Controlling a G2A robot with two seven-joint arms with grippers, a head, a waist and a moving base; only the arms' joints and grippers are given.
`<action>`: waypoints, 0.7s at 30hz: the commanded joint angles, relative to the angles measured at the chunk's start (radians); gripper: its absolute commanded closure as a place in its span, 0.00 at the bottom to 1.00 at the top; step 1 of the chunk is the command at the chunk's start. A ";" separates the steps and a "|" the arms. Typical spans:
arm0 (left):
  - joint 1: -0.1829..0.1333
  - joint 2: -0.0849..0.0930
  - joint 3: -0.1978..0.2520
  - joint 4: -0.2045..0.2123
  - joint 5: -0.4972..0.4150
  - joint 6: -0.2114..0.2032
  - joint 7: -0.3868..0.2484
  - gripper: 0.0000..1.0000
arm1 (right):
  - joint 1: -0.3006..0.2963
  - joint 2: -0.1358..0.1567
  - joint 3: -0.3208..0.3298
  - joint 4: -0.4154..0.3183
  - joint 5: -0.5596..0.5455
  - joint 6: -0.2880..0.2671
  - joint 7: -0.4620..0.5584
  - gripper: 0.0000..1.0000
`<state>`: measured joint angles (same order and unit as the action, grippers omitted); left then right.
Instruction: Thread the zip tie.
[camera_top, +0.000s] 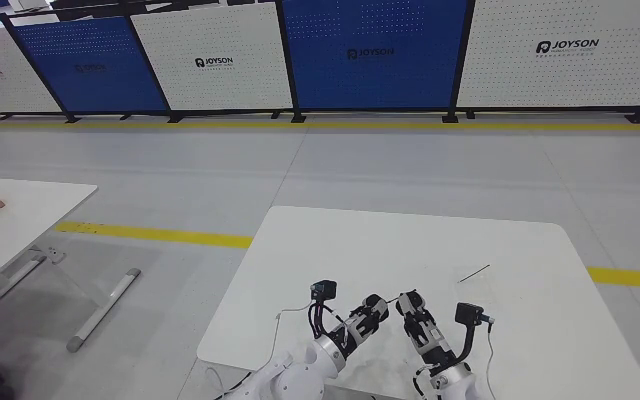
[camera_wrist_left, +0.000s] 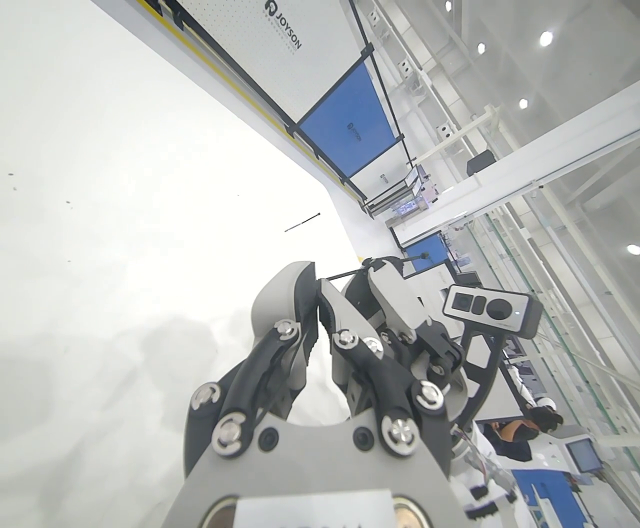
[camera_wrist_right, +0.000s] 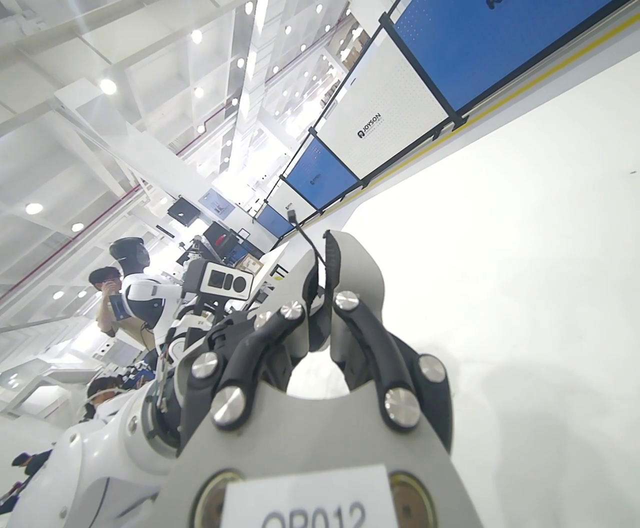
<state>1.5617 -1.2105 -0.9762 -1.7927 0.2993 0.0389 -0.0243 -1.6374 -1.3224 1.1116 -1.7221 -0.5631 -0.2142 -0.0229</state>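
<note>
Left pincer (camera_top: 379, 300) and right pincer (camera_top: 407, 298) were seen side by side in the top view, above the bench (camera_top: 400, 235) toward its near edge, tips close together. A second zip tie (camera_top: 474, 272) was lying flat nearer the right edge, well apart from both.

In the left wrist view, the left pincer (camera_wrist_left: 317, 287) was clamped on the zip tie (camera_wrist_left: 342, 274). The strap was stretched across to the right pincer (camera_wrist_left: 371, 265), and the second zip tie (camera_wrist_left: 302, 223) was noted farther out on the bench.

In the right wrist view, the right pincer (camera_wrist_right: 320, 260) was closed on the zip tie (camera_wrist_right: 302, 232), with the head end left sticking out past the fingertips.
</note>
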 joint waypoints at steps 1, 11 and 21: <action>0.000 0.000 0.000 0.000 0.002 0.001 0.001 1.00 | 0.000 0.000 0.000 0.000 -0.001 -0.001 0.000 0.85; -0.002 -0.002 0.005 0.000 0.021 0.006 0.010 1.00 | 0.001 0.000 -0.002 -0.002 -0.006 0.002 -0.001 0.84; 0.007 -0.002 0.005 -0.006 0.046 -0.004 0.022 1.00 | 0.000 0.000 -0.003 -0.004 -0.009 0.009 -0.006 0.89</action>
<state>1.5671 -1.2123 -0.9716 -1.7977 0.3413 0.0359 -0.0041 -1.6372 -1.3226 1.1082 -1.7262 -0.5719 -0.2056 -0.0280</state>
